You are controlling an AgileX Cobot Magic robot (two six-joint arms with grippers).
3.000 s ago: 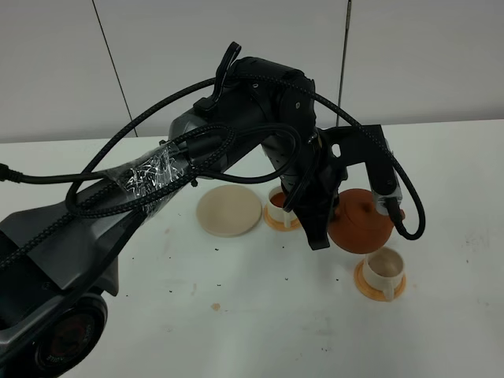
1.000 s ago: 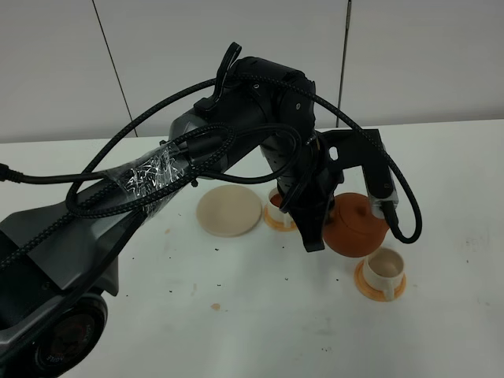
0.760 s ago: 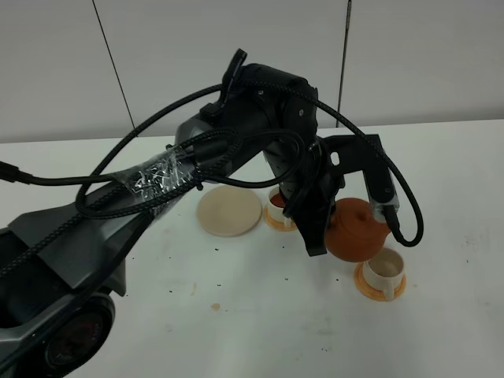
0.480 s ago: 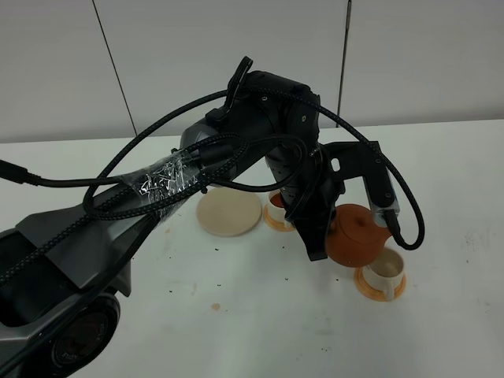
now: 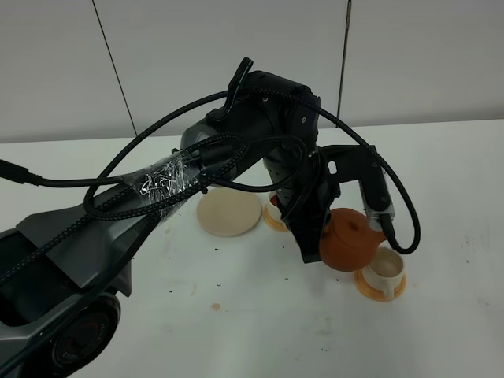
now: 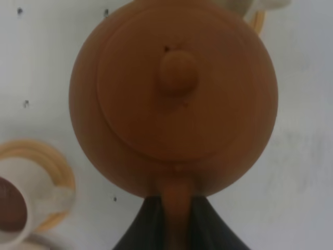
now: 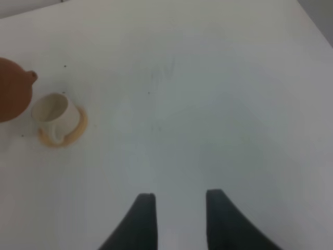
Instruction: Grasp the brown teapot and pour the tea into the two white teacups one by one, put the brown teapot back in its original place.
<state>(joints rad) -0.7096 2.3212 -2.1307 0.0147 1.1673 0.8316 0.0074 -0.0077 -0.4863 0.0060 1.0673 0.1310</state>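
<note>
My left gripper [image 5: 319,240] is shut on the loop handle of the brown teapot [image 5: 350,240], which hangs just above the table. Its spout leans toward the near right white teacup [image 5: 383,269], which stands on an orange coaster. In the left wrist view the teapot [image 6: 174,99] fills the frame, and the dark fingers [image 6: 208,229] pinch its handle. The other teacup [image 5: 276,203], with dark tea in it, is partly hidden behind the arm. The beige saucer [image 5: 229,210] lies bare. My right gripper [image 7: 179,219] is open over bare table, well away from the cup [image 7: 52,112].
The left arm and its cables [image 5: 181,173] stretch across the middle of the white table [image 5: 236,315]. Small dark specks dot the tabletop. A grey wall stands behind the table's far edge.
The left arm has carried the teapot a little down and to the left. The right gripper has not moved.
</note>
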